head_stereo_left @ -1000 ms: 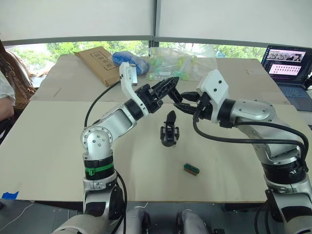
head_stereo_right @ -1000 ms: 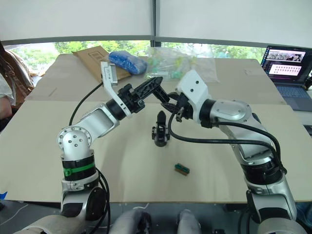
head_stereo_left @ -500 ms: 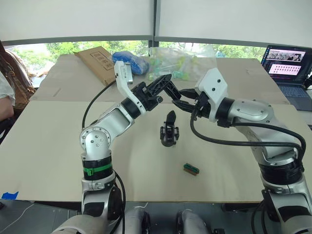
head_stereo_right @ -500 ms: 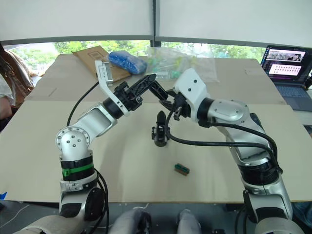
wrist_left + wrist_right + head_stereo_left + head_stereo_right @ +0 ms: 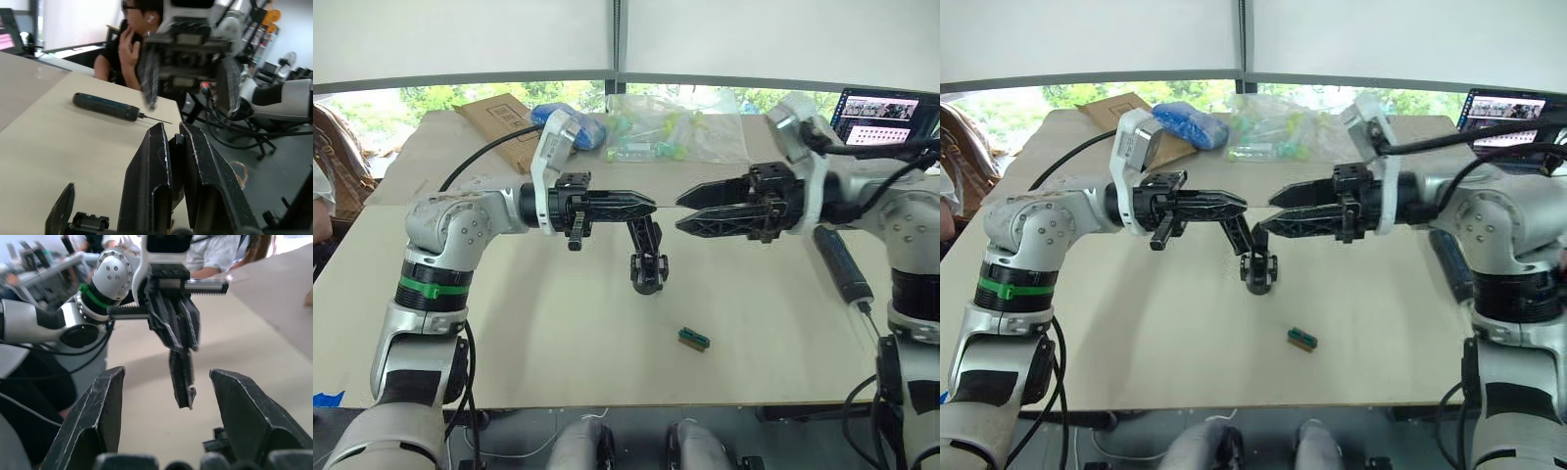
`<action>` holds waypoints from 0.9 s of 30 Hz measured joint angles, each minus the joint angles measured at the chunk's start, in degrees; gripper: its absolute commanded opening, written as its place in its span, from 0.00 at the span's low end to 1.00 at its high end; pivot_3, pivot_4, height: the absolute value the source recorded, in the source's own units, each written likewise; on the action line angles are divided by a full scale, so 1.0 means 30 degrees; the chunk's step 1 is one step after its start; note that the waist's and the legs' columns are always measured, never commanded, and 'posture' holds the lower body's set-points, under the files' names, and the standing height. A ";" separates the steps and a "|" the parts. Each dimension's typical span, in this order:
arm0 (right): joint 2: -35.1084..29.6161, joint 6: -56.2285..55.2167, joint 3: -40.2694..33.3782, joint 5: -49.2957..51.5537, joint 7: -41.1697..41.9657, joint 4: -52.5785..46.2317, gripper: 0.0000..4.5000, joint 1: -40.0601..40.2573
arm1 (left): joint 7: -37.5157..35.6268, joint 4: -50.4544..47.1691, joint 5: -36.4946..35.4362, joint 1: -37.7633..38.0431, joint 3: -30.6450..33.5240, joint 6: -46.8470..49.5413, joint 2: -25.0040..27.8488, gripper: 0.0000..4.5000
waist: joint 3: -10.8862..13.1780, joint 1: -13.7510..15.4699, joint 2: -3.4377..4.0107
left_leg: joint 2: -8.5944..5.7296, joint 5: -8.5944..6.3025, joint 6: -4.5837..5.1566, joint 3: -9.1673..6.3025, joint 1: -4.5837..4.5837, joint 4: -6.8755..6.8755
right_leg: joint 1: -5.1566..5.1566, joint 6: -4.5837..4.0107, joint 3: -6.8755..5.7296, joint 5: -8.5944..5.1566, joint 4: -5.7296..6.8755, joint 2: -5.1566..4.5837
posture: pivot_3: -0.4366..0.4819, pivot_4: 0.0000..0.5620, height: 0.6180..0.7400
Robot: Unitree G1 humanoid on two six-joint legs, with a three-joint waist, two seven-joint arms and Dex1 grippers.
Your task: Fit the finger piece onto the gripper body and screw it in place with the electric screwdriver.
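My left gripper (image 5: 651, 204) reaches in level from the left and is shut on the finger piece (image 5: 641, 235), a small black wedge hanging down from its tips. Directly below, the gripper body (image 5: 649, 274) stands on the table; I cannot tell whether the two touch. Across a short gap my right gripper (image 5: 680, 211) faces it, open with nothing between its fingers. The right wrist view looks straight at the finger piece (image 5: 182, 377) in the left fingers (image 5: 171, 323). The electric screwdriver (image 5: 842, 264) lies on the table under the right arm, also seen as the screwdriver (image 5: 105, 106) in the left wrist view.
A small green-and-brown block (image 5: 695, 339) lies on the table (image 5: 509, 343) in front of the gripper body. At the back are a cardboard box (image 5: 494, 117), a blue bag (image 5: 1185, 122) and clear plastic bags (image 5: 675, 127). A laptop (image 5: 886, 108) stands far right. A person (image 5: 132, 44) sits nearby.
The camera view has shifted. The two grippers, which met tip to tip, have drawn apart. The right one pulled back to the right, open; the left holds the finger piece over the gripper body.
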 measured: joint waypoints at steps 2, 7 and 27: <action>0.0374 -0.0017 0.0428 -0.0064 0.0102 -0.0012 0.69 -0.0352 | -0.0313 0.0841 0.0071 -0.0645 -0.0028 0.0062 -0.0385 0.00 | 0.0000 0.0017 0.0000 | 0.0004 0.0000 0.0000 -0.0007 -0.0007 -0.0005 | 0.0003 0.0001 -0.0011 0.0000 0.0021 0.0006 | 0.48 0.27 0.93; 0.1070 -0.0022 0.0624 -0.0170 -0.0281 -0.0018 0.69 -0.0385 | -0.0828 0.1412 0.0139 -0.0868 0.0024 0.0390 -0.0467 0.00 | 0.0000 -0.0045 0.0000 | 0.0001 0.0000 0.0001 -0.0006 -0.0019 -0.0006 | 0.0001 0.0008 -0.0012 0.0003 0.0035 0.0004 | 0.48 0.27 0.93; 0.1764 -0.2072 0.1162 -0.2042 0.0126 0.0501 0.05 -0.0385 | -0.1436 0.1502 0.0617 -0.1146 0.0572 0.1172 -0.0748 0.00 | 0.0000 -0.0093 0.0001 | 0.0001 0.0000 0.0001 -0.0008 -0.0017 0.0001 | 0.0002 0.0009 -0.0011 0.0002 0.0040 0.0004 | 0.48 0.27 0.93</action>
